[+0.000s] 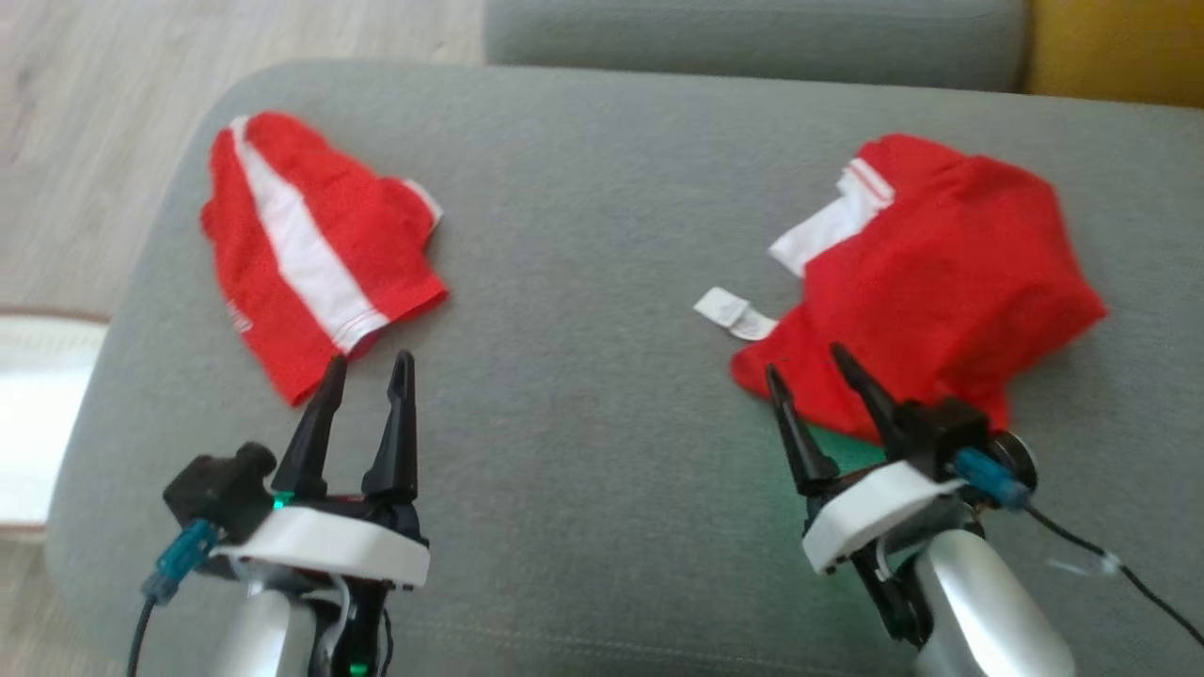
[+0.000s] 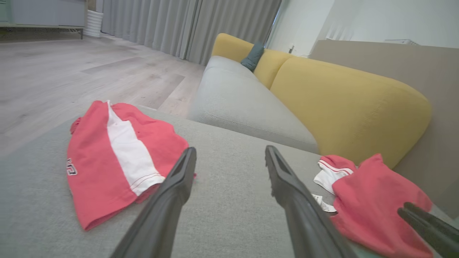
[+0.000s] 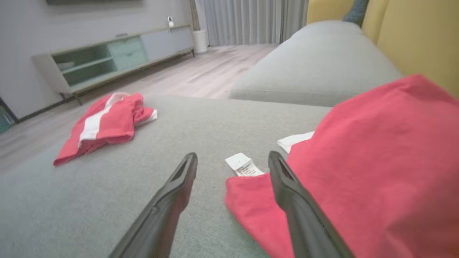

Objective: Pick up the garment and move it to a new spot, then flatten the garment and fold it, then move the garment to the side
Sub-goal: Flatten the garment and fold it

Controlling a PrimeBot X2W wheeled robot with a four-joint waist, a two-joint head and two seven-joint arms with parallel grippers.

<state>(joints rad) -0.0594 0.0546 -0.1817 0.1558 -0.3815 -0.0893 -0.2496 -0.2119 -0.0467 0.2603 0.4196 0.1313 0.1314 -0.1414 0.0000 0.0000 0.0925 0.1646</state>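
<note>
Two red garments with white trim lie on a grey cushion. The left garment is crumpled, with a white stripe down it. My left gripper stands open just short of its near hem, nothing between the fingers. The right garment is bunched up, and a white label sticks out at its left. My right gripper is open at this garment's near left corner, one finger over the red cloth.
A second grey seat and yellow backrests lie beyond the cushion. Wooden floor runs past its left edge, with a low cabinet against the far wall. A white object sits on the floor at the left.
</note>
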